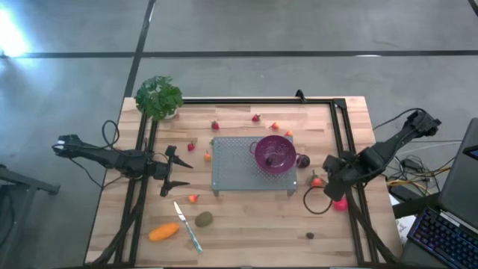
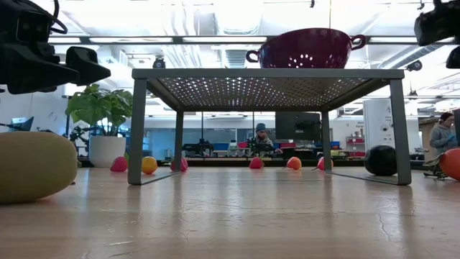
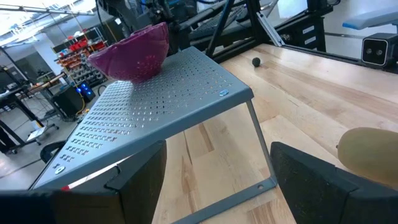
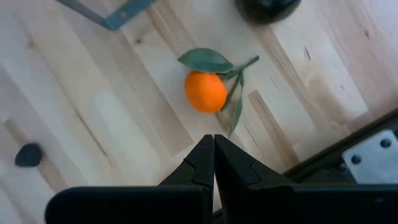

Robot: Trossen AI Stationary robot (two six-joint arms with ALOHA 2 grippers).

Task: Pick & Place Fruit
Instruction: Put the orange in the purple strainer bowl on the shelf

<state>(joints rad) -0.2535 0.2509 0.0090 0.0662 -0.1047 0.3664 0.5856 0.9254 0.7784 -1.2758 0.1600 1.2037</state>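
On the wooden table (image 1: pixel 246 217), a purple colander (image 1: pixel 274 153) sits atop a metal rack (image 1: pixel 231 168), with fruit scattered around. The left gripper (image 1: pixel 173 170) hangs wide open and empty beside the rack; the right gripper (image 4: pixel 214 163), pinched shut, hovers by an orange (image 4: pixel 206 91), probably a mandarin.

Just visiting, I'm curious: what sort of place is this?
Probably a robotics lab or workshop: a wooden table flanked by robot arms, monitors and workbenches behind it, and storage shelves.

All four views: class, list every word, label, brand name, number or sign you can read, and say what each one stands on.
None: no text can be read in any view.
Purple colander: no label shows.
Grey perforated stand: a small blue mark on its top, too small to read.
Room behind the table in the low view: too blurred to read.
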